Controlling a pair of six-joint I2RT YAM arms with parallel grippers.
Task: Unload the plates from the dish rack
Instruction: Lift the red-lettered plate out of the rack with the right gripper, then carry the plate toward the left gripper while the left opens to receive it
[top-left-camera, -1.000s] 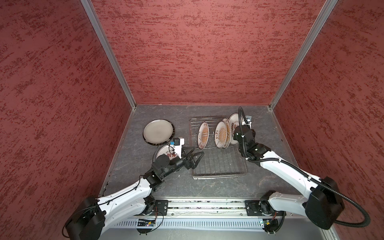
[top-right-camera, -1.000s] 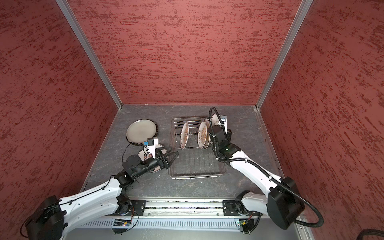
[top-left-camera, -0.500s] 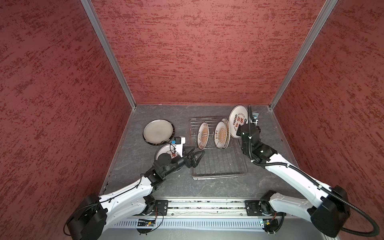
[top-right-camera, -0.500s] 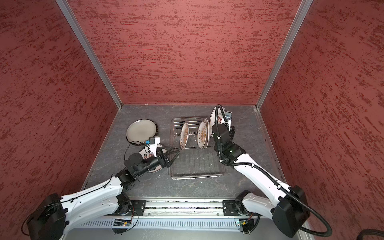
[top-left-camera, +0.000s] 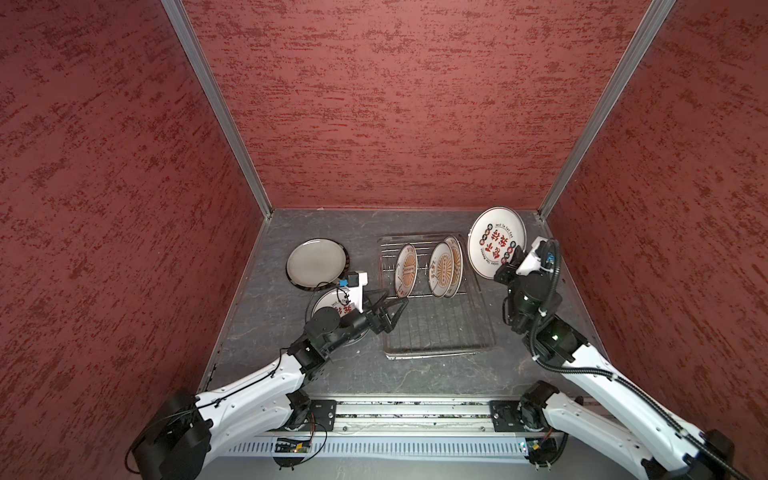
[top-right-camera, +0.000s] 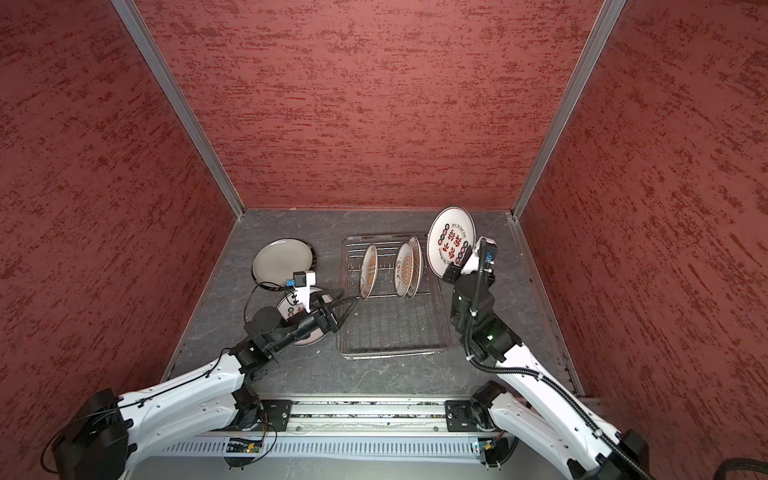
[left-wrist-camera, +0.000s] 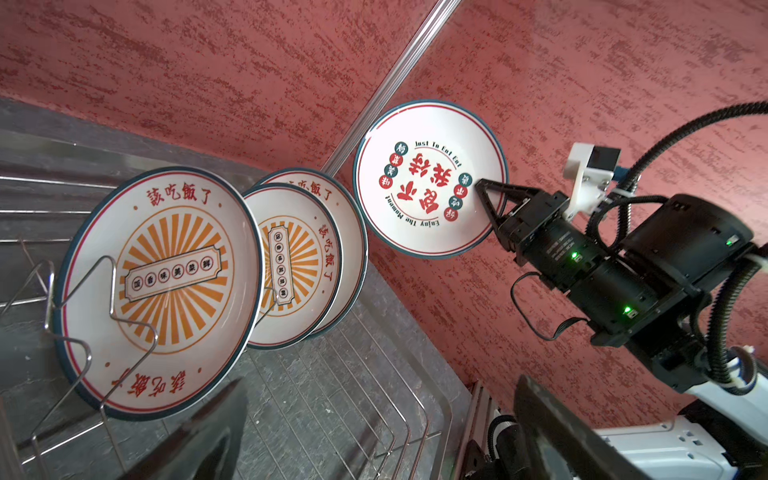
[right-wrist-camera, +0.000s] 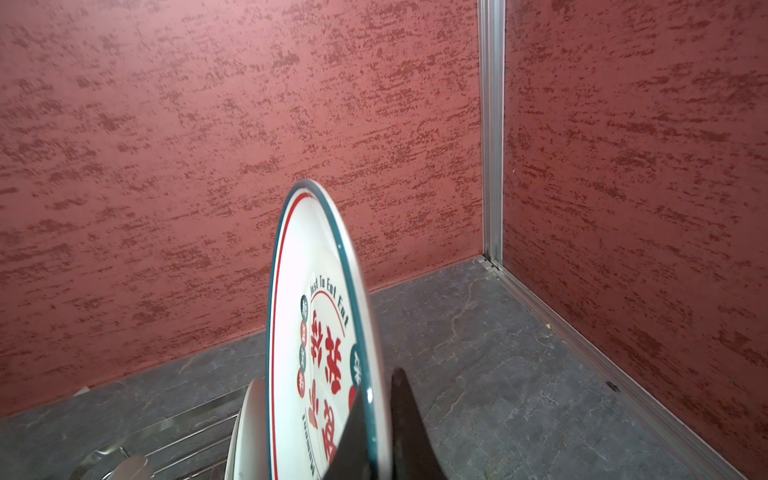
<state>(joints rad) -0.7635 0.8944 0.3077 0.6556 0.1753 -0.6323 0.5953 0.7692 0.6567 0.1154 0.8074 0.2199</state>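
Note:
The silver wire dish rack (top-left-camera: 436, 328) (top-right-camera: 390, 328) stands mid-table with three sunburst plates upright in its prongs (top-left-camera: 406, 270) (top-left-camera: 441, 269) (left-wrist-camera: 162, 286). My right gripper (top-left-camera: 509, 266) (top-right-camera: 456, 267) (right-wrist-camera: 380, 382) is shut on the rim of a white plate with red characters (top-left-camera: 494, 241) (top-right-camera: 451, 239) (left-wrist-camera: 428, 178) (right-wrist-camera: 316, 332). It holds that plate upright in the air, above and right of the rack's back corner. My left gripper (top-left-camera: 395, 297) (top-right-camera: 349, 297) (left-wrist-camera: 378, 386) is open and empty at the rack's left edge, facing the nearest sunburst plate.
A large dark-rimmed plate (top-left-camera: 316, 262) (top-right-camera: 282, 259) lies flat on the table left of the rack. A smaller plate with red characters (top-left-camera: 330, 305) (top-right-camera: 286, 309) lies in front of it, partly under my left arm. Red walls close in on three sides.
My right gripper has lifted the red-character plate up out of the rack's right end and carried it toward the back right corner. The left gripper has barely moved.

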